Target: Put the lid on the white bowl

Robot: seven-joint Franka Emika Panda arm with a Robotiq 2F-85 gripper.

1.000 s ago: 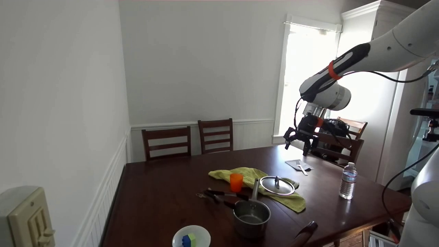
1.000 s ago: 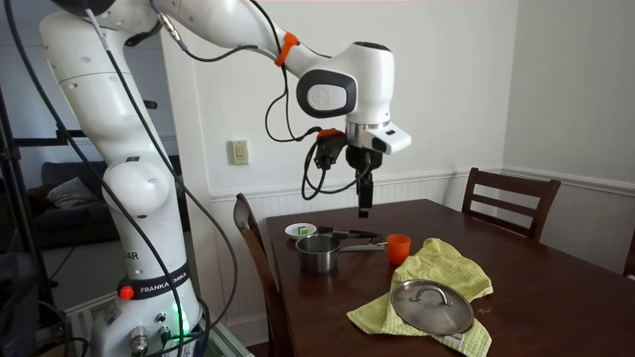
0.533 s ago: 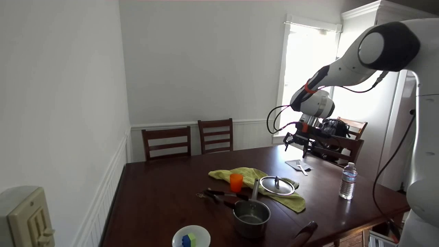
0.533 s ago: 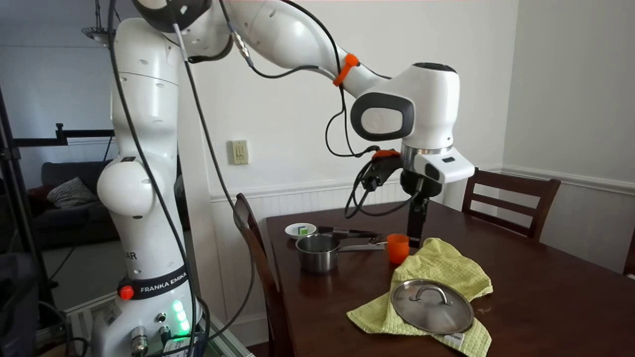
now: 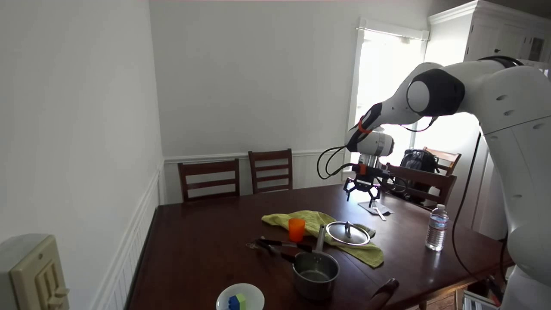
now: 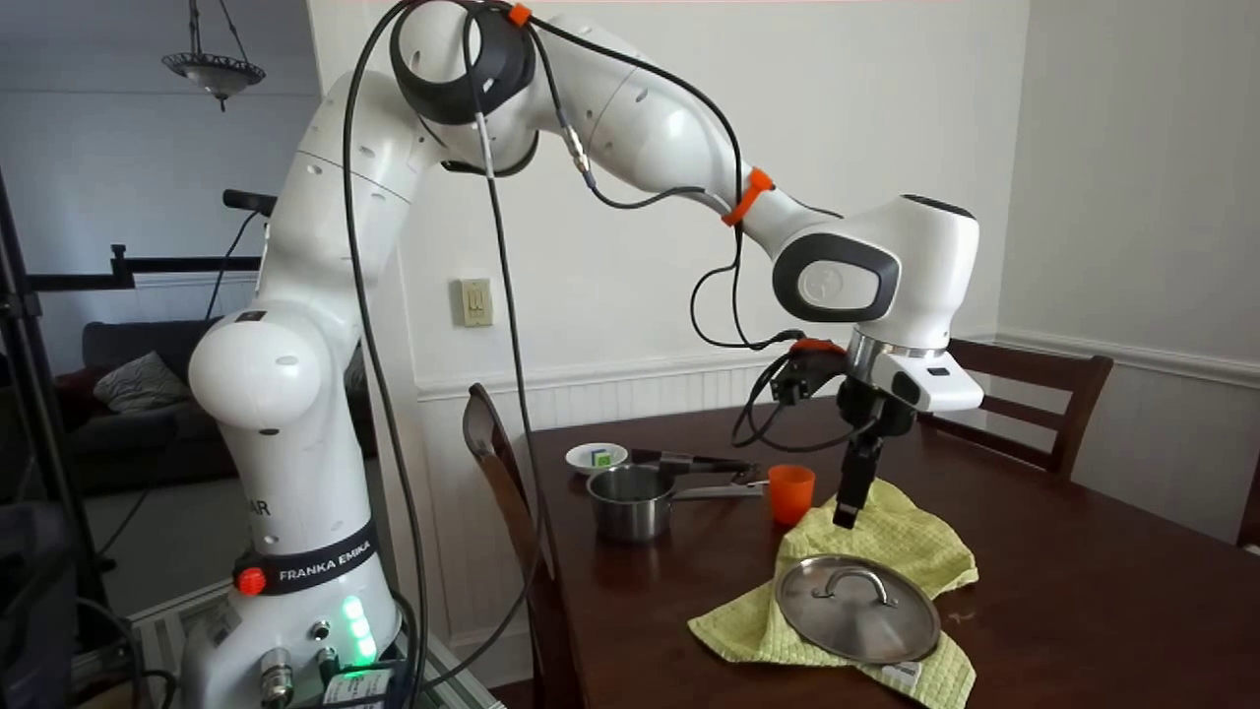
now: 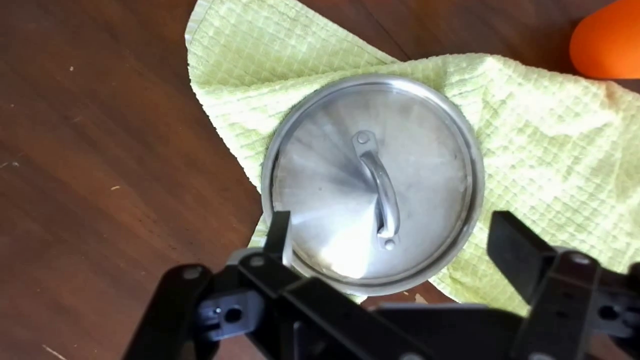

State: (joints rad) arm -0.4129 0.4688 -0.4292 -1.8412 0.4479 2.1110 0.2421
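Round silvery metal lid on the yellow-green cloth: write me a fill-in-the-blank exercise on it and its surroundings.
The lid lies on the cloth with its handle facing ____.
The small round cup near the cloth is coloured ____.
Of the small round white bowl and the grey metal pot, it is the ____ that holds a blue and green item.
The black two-fingered gripper, holding nothing, is not shut but ____.
Missing words: up; orange; bowl; open.
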